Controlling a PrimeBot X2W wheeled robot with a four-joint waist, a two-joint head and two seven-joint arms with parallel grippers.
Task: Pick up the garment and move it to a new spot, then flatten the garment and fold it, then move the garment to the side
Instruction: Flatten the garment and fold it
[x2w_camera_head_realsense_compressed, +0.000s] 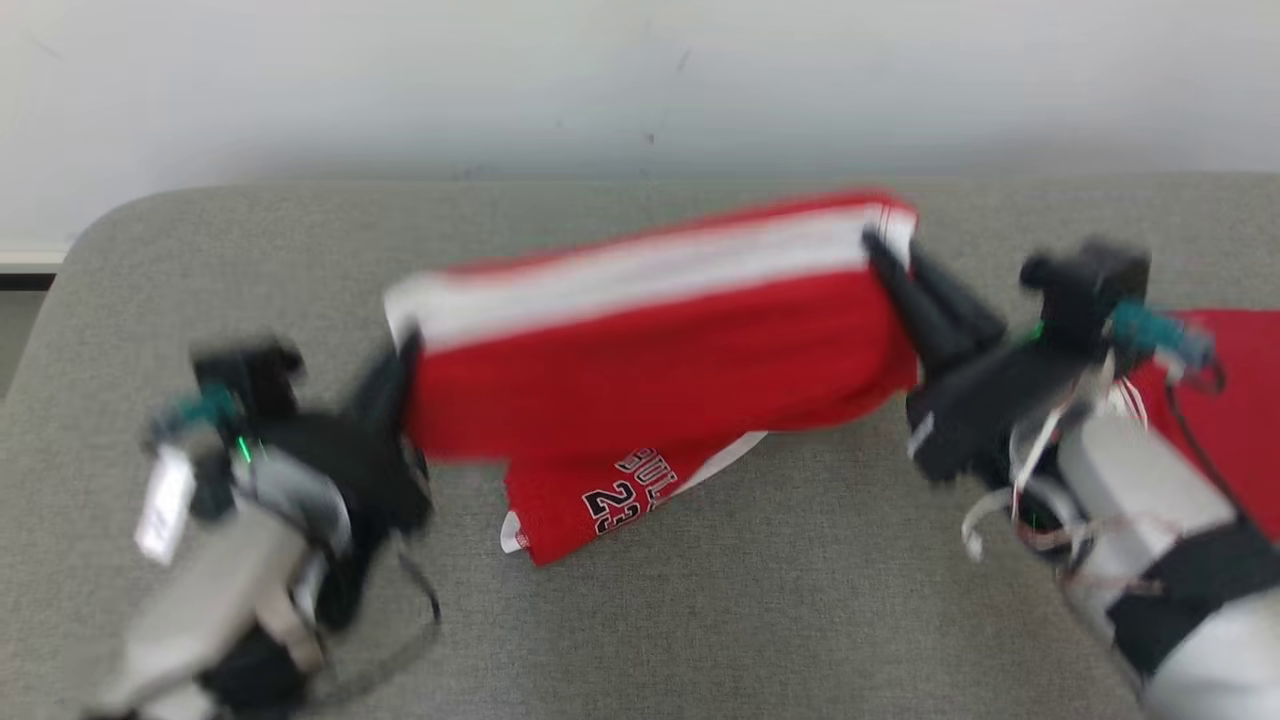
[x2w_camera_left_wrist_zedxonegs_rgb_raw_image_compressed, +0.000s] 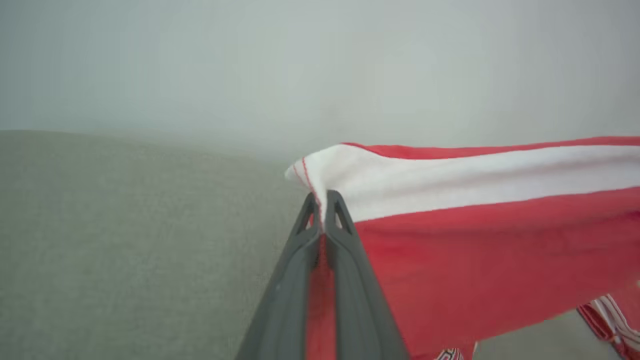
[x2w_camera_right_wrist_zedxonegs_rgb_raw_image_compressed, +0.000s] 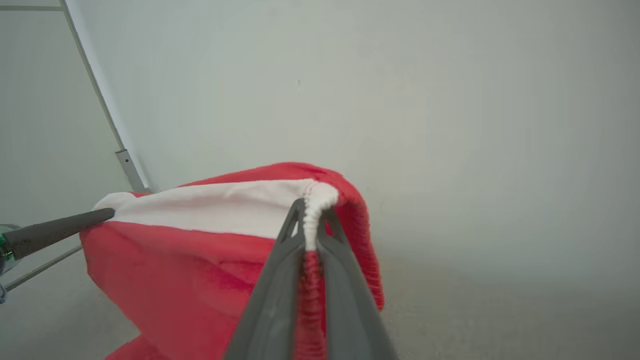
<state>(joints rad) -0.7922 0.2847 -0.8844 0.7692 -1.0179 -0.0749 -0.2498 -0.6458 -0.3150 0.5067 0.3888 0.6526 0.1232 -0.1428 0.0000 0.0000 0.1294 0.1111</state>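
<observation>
A pale wall (x2w_camera_head_realsense_compressed: 640, 80) stands behind a grey, fabric-covered table (x2w_camera_head_realsense_compressed: 800, 620) with a rounded corner at 10 o'clock in the head view. A red garment (x2w_camera_head_realsense_compressed: 660, 370) with a broad white band hangs stretched between the two arms. The left pincer (x2w_camera_head_realsense_compressed: 408, 345) is clenched on its edge at 9 o'clock. The right pincer (x2w_camera_head_realsense_compressed: 875, 245) is clamped on the opposite edge at 2 o'clock. The garment's upper part is raised off the table. Its lower part, with black, white-outlined lettering (x2w_camera_head_realsense_compressed: 630, 490), lies on the table toward 6 o'clock. Another red cloth (x2w_camera_head_realsense_compressed: 1240, 400) lies on the table at 3 o'clock, beyond the right arm. This view is blurred.

In the left wrist view the grey table (x2w_camera_left_wrist_zedxonegs_rgb_raw_image_compressed: 125, 240) fills the 9 o'clock side under a hazy wall (x2w_camera_left_wrist_zedxonegs_rgb_raw_image_compressed: 320, 60). The left pincer (x2w_camera_left_wrist_zedxonegs_rgb_raw_image_compressed: 325, 200) is closed tightly, with red cloth pressed between its two fingers. It grips the garment (x2w_camera_left_wrist_zedxonegs_rgb_raw_image_compressed: 475, 240) at the corner where the white band begins. The cloth runs from the tips toward 3 o'clock.

In the right wrist view the wall (x2w_camera_right_wrist_zedxonegs_rgb_raw_image_compressed: 450, 100) takes up most of the background, with the table (x2w_camera_right_wrist_zedxonegs_rgb_raw_image_compressed: 500, 310) at 5 o'clock. The right pincer (x2w_camera_right_wrist_zedxonegs_rgb_raw_image_compressed: 312, 207) is shut on a bunched white-and-red hem of the garment (x2w_camera_right_wrist_zedxonegs_rgb_raw_image_compressed: 190, 260). The cloth spreads from the tips toward 9 o'clock. There a finger of the left pincer (x2w_camera_right_wrist_zedxonegs_rgb_raw_image_compressed: 60, 230) meets its far corner.
</observation>
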